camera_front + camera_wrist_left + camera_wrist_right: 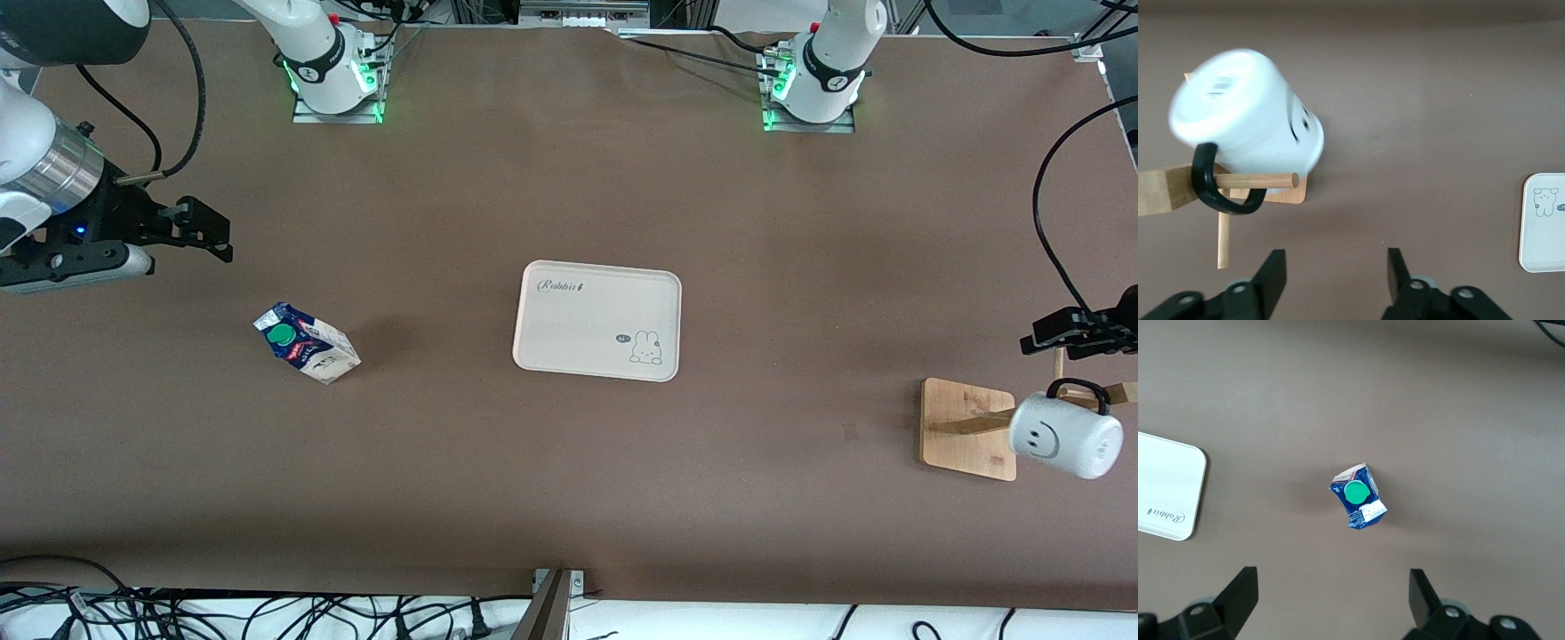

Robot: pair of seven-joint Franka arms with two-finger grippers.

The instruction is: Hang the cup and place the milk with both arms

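Note:
The cup, a white mug with a black smiley face, hangs by its black loop handle on a peg of the wooden rack at the left arm's end of the table. It also shows in the left wrist view. My left gripper is open and empty in the air beside the rack, apart from the cup; it shows in its own wrist view. The milk stands on the table toward the right arm's end and shows in the right wrist view. My right gripper is open and empty, high over the table near the milk.
A cream tray with a rabbit drawing lies at the middle of the table, between the milk and the rack. It shows at the edge of both wrist views. Cables hang along the table's front edge.

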